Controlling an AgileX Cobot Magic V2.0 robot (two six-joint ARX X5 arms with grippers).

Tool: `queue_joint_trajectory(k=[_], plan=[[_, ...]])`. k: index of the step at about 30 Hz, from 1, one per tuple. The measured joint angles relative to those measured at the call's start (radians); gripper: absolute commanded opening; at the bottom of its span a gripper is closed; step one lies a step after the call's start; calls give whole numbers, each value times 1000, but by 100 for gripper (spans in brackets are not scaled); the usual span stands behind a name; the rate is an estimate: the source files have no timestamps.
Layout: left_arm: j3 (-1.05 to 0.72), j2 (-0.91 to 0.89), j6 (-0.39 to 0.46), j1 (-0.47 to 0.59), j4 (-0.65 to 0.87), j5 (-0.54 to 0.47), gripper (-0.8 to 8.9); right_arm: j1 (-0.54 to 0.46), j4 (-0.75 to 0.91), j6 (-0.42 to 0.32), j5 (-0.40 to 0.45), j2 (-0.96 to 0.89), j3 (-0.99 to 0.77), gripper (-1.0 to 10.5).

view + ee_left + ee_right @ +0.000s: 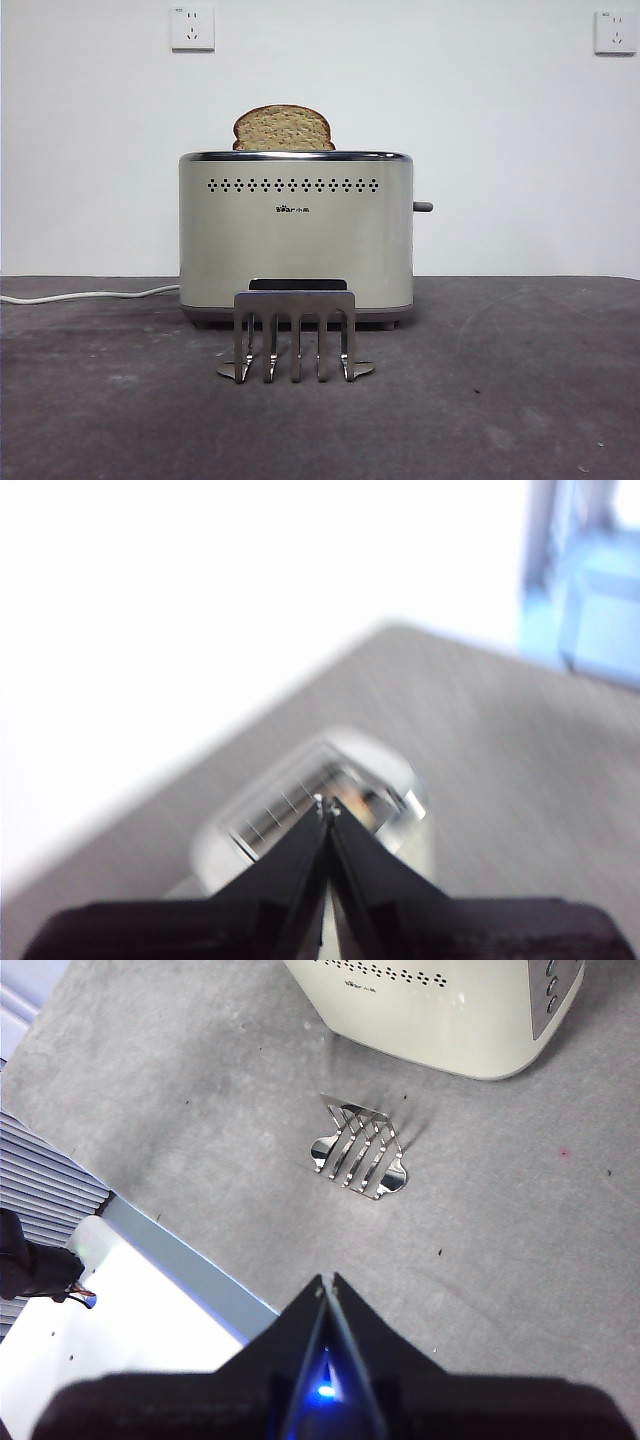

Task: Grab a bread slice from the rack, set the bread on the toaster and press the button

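Note:
The slice of bread (283, 128) stands in the top slot of the cream toaster (296, 240), only its domed top showing above the chrome rim. The dark button (423, 207) sticks out of the toaster's right side. In front of the toaster stands the steel rack (295, 335) with nothing in it; the right wrist view shows the rack (359, 1152) and the toaster (440, 1005) from above. My left gripper (327, 805) is shut, high above the blurred toaster (320, 805). My right gripper (326, 1282) is shut, high over the table, well clear of the rack.
A white cord (85, 295) runs left from the toaster across the grey table (520, 400). A white wall with two sockets (192, 28) stands behind. Beyond the table edge, the right wrist view shows a white box (130, 1330).

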Motion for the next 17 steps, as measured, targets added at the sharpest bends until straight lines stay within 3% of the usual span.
queue_joint_trajectory(k=[8,14,17], plan=[[-347,-309,-4,203,343,0,-4,0,0,0,0,0,0,1],[-759,-577,-4,290,576,-178,-4,0,0,0,0,0,0,1],[-955,-687,-10,318,637,-205,-4,0,0,0,0,0,0,1]])
